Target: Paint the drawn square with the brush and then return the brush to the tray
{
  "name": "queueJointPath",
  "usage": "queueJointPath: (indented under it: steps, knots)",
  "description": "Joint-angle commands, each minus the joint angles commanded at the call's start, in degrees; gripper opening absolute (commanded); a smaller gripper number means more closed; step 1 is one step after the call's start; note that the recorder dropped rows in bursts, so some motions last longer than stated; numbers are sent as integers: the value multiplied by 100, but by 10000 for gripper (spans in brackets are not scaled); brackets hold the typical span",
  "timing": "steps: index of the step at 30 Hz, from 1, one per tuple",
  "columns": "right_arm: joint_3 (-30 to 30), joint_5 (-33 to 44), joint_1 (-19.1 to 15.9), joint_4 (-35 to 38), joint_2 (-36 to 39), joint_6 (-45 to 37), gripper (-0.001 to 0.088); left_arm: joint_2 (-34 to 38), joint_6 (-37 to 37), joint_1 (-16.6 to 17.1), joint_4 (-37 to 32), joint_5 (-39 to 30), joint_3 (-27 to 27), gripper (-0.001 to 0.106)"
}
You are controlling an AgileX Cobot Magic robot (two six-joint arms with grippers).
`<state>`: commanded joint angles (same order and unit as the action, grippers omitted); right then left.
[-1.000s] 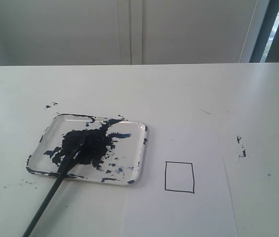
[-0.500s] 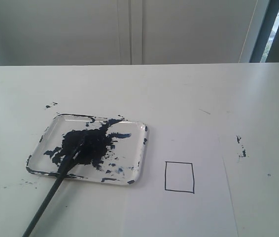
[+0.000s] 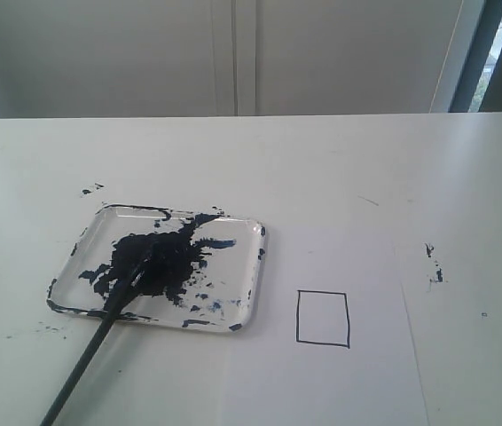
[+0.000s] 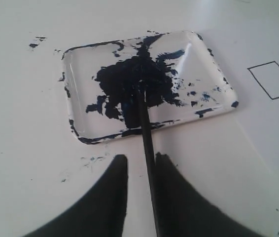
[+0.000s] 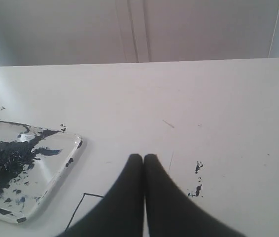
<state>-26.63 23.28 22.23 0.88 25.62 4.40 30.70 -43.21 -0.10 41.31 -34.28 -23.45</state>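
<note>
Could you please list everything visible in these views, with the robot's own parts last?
table: one, white, fills the scene
tray: one, clear with a dark blue-black paint blotch, left on the table
brush: one, black, tip in the tray's paint, handle over the near rim
paper sheet: one, white, right of the tray
drawn square: one, black outline, unpainted, on the paper
paint specks: several, dark, on the table right of the paper and around the tray
wall panels: pale, behind the table
left end effector: one, black, open astride the brush handle
right end effector: one, black, shut, empty
</note>
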Motion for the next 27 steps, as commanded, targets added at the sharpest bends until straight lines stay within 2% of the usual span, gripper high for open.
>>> queueJointPath:
  steps: [2,9,13,16,17,19,20,23,27]
  knots:
    - [0,-54,0,101,0,0,0,268,-261,0,153,-90,0,452]
    - [0,-63,0,134,0,0,0,1440,-340,0,198,210,0,452]
    - [0,-63,0,168,0,0,0,2310,-1082,0,896,356,0,452]
    - [0,-63,0,168,0,0,0,2744,-1086,-20,972,576,0,447]
    - [0,-63,0,168,0,0,0,2770,-1026,-63,972,636,0,434]
    - [0,-63,0,168,0,0,0,2807,-946,-418,1012,936,0,331]
    - [0,-63,0,168,0,0,0,2807,-935,-532,1012,1006,0,317]
    - [0,-63,0,168,0,0,0,2807,-580,-937,989,1104,0,316]
    - [0,-63,0,168,0,0,0,2807,-204,-1137,710,915,-25,316]
